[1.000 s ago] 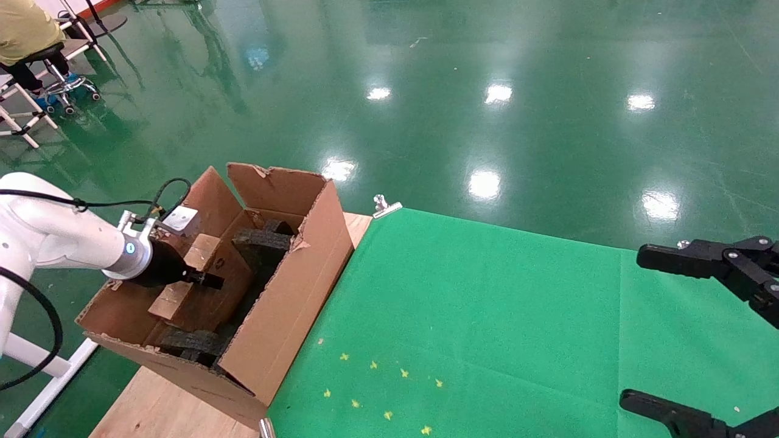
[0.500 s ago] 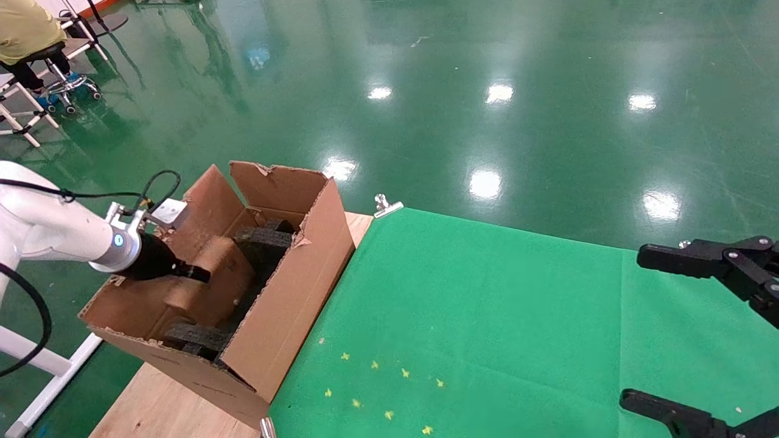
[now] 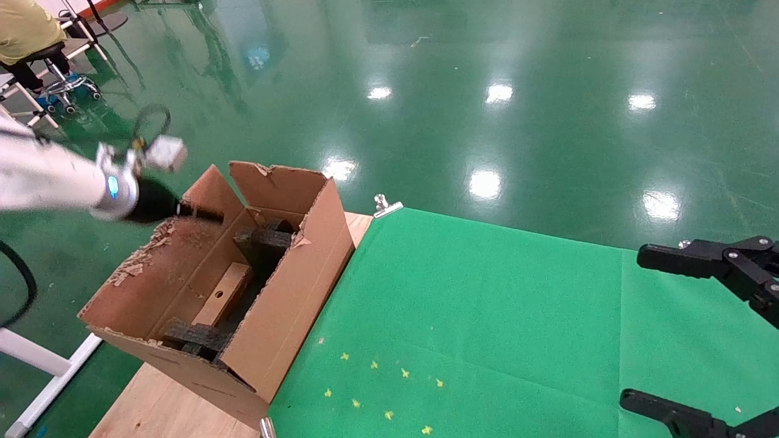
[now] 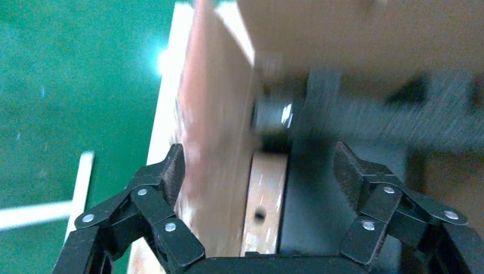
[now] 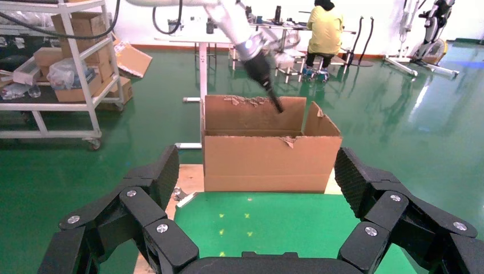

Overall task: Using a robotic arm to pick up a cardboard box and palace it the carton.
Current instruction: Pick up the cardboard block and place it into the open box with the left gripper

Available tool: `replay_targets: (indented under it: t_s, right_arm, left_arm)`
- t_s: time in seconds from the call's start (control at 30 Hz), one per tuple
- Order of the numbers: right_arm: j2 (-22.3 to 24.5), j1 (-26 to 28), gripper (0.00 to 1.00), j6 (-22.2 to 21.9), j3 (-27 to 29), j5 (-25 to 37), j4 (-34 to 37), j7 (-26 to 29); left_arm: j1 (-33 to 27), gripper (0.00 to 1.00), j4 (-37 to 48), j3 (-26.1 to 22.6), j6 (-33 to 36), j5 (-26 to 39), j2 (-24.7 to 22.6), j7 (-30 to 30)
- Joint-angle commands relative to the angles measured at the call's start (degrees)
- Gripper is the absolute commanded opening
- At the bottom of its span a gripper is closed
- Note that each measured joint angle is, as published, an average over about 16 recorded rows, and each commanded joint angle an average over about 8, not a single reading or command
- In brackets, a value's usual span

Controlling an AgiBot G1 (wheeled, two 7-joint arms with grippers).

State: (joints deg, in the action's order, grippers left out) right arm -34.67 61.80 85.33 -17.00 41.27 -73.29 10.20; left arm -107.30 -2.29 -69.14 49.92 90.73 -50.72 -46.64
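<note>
The cardboard box point(image 3: 224, 294) is down inside the carton point(image 3: 286, 298), standing on its edge between the black foam blocks point(image 3: 263, 240), one block at the far end and another point(image 3: 193, 339) at the near end, its small round hole facing up. The left wrist view catches the same slim box point(image 4: 263, 205) below the camera, hole and all, running alongside the carton's inner wall point(image 4: 214, 154). The robotic arm point(image 3: 52, 179), the left one, is up above the carton's far left flap, white sleeve stretched level with the blue light ring showing, and its left gripper point(image 3: 204, 212) pokes just over the torn flap edge, clear of the box. Its fingers point(image 4: 171, 168) are spread wide with nothing between them, as the wrist camera shows plainly. The carton itself sits at the left end of the counter point(image 3: 164, 407), on bare wood just beside the green cloth point(image 3: 487, 316), flaps standing open and ragged. Over on the right, the right gripper point(image 3: 675, 337) hangs parked above the green cloth, well apart from the carton, fingers point(image 5: 162, 174) spread and holding nothing. From that side the carton point(image 5: 268, 157) stands square ahead with the left arm point(image 5: 251, 48) reaching down toward its back flap. A metal clip point(image 3: 385, 207) pins the cloth at the far edge.
</note>
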Motion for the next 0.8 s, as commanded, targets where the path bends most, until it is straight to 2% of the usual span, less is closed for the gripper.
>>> replay_targets:
  t_s: [0.03, 0.27, 0.57, 0.8]
  right_arm:
    - [0.0, 0.0, 1.0, 0.0, 0.0, 0.0, 0.0, 0.0]
    - [0.0, 0.0, 1.0, 0.0, 0.0, 0.0, 0.0, 0.0]
    - [0.0, 0.0, 1.0, 0.0, 0.0, 0.0, 0.0, 0.0]
    - [0.0, 0.0, 1.0, 0.0, -0.1, -0.1, 0.0, 0.0]
  left_arm:
    - [-1.9, 1.0, -0.3, 0.3, -0.5, -0.3, -0.1, -0.6]
    - [-5.8, 1.0, -8.1, 4.9, 7.4, -7.6, 3.9, -0.8]
    - [-4.1, 1.0, -24.0, 10.2, 22.3, -18.7, 11.2, -4.9]
    - [-2.9, 1.0, -28.8, 11.5, 25.6, -22.1, 13.2, -6.8]
